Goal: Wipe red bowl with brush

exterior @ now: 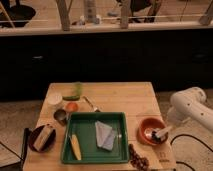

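The red bowl (150, 129) sits on the wooden table (125, 97) at the right, just beside the green tray (82, 124). The brush (160, 134) lies inside the bowl's right half, with its whitish handle pointing right and its dark head low in the bowl. My white arm comes in from the right edge. My gripper (167, 129) is at the bowl's right rim, at the brush's handle end. Whether it holds the brush does not show.
The green tray holds a grey-blue cloth (104, 135) and a yellow piece (75, 146). A dark brown bowl (42, 137), a metal cup (60, 116), a small red-orange tomato (71, 106), a spoon (90, 104), a green cup (76, 90) and a white cup (54, 98) stand at the left. Dark grapes (137, 159) lie at the front edge.
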